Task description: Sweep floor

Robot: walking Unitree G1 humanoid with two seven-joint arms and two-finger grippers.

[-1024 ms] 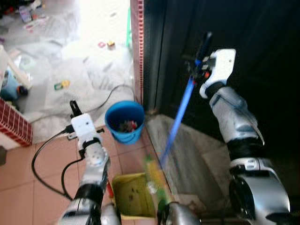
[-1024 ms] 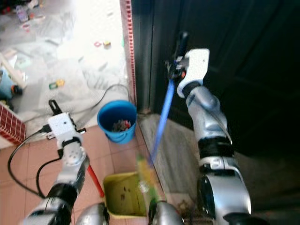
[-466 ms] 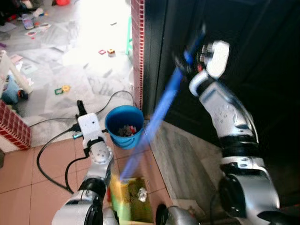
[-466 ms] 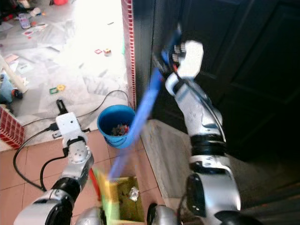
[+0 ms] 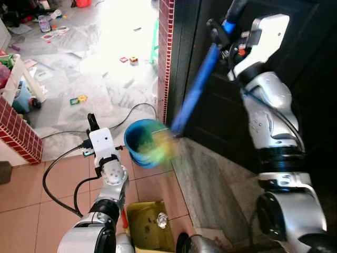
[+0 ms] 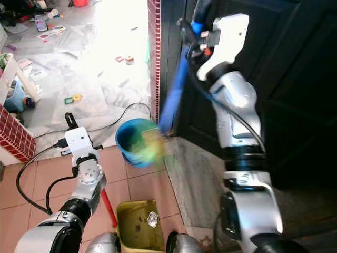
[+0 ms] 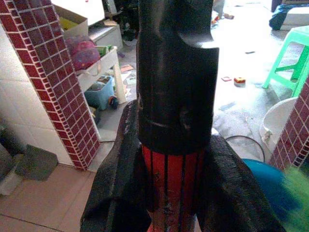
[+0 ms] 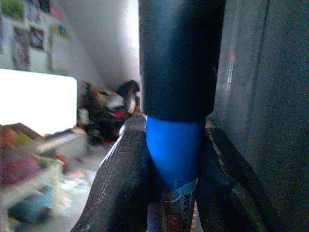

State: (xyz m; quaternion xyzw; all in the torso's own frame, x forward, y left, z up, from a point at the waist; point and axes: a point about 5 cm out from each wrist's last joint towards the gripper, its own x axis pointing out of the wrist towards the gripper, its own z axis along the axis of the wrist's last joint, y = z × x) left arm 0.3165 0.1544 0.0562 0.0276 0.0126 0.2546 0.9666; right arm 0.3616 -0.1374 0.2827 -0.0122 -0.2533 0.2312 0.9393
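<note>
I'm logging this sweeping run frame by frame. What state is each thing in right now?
Broom: lifted, tilted, its green bristles blurred over the bucket.
Blue bucket: upright, open.
Yellow dustpan: on the floor, a crumpled scrap inside.
Right gripper: fingers shut on the broom's blue handle.
Left gripper: fingers shut on the dustpan's red handle.
Black cable: lying loose across the tiles.

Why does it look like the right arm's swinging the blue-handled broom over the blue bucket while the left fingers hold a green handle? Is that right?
Nearly. The right gripper does hold the blue-handled broom, its blurred head over the blue bucket. But the handle in the left gripper is red with a black cap, not green; the left wrist view shows it.
</note>
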